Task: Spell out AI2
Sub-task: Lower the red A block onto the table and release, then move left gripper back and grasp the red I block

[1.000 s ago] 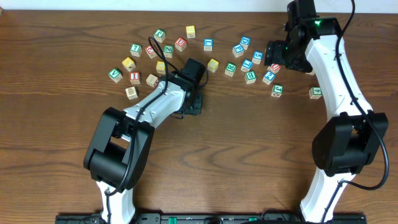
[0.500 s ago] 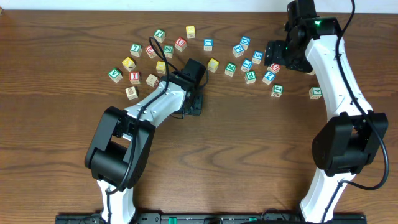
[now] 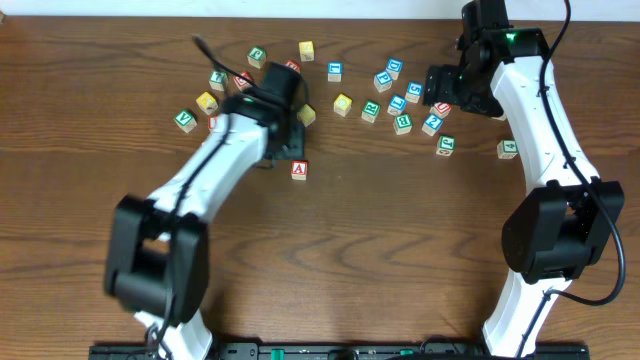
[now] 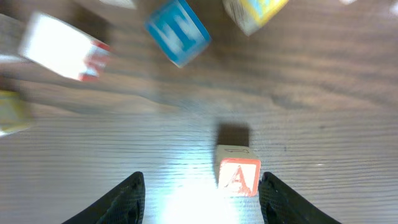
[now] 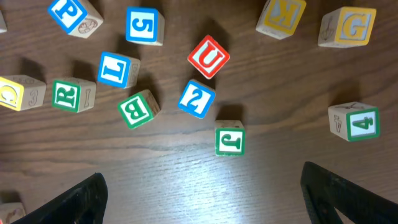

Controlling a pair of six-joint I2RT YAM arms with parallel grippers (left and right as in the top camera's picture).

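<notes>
1. The red-lettered wooden A block [image 4: 238, 177] stood alone on the brown wooden table [image 3: 380, 250], apart from the scattered letter blocks [image 3: 335, 71].
2. My left gripper [image 4: 202, 196] hung over it, fingers spread, holding nothing.
3. I judged the next letter should land just beside the A, faces aligned, leaving room for a third.
4. My right gripper [image 5: 205, 199], likewise spread and empty, hovered near the blue-lettered 2 block [image 5: 197, 98].

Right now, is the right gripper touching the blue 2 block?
Apart. The right wrist view shows the 2 block well clear of both fingers of the right gripper, which sit wide open at the lower corners.
</notes>
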